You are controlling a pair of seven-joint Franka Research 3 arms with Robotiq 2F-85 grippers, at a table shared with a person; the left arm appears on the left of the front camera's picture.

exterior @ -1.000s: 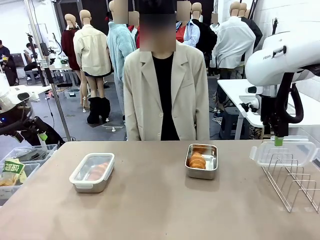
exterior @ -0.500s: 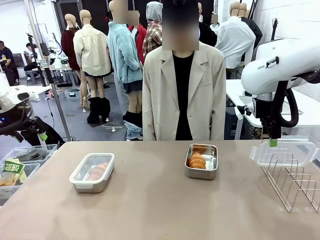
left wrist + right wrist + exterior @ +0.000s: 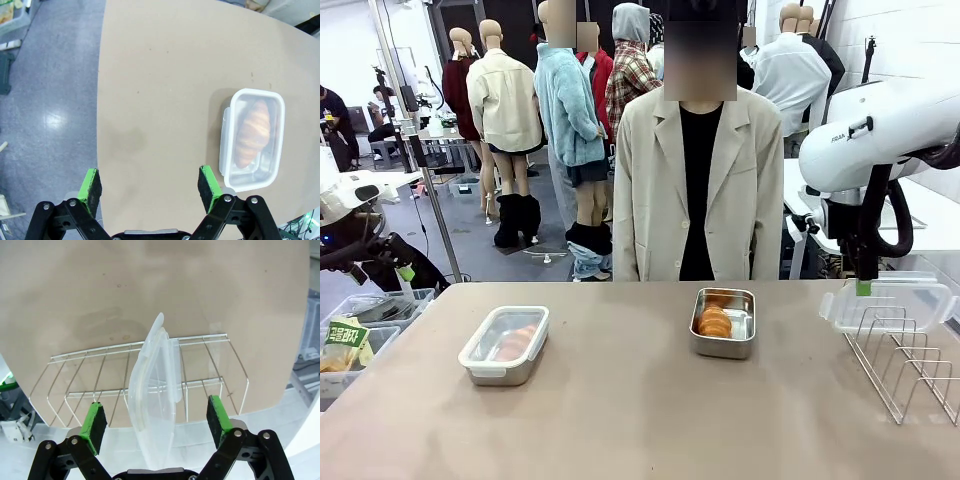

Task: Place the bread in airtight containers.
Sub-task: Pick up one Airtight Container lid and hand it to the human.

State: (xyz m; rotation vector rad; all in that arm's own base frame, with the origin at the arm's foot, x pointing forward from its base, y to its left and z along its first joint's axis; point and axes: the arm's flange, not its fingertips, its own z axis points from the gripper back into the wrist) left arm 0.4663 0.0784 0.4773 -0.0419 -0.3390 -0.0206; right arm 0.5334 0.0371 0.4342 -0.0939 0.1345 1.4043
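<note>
A lidded airtight container stands on the table's left with a piece of bread inside. To the right, an open steel container holds golden bread. In the left wrist view my left gripper hangs open high over the table, the lidded container and its bread off to one side. My right gripper is open above a clear lid that stands on edge in the wire rack. One of its green fingertips shows just over that lid.
A person in a beige jacket stands at the far edge behind the open container. The wire rack takes up the table's right end. Bins sit off the left edge. Bare tabletop spans the middle and front.
The person has stepped to the right along the far edge. My right arm has shifted slightly left over the lid. Both grippers stay open, and the containers have not moved.
</note>
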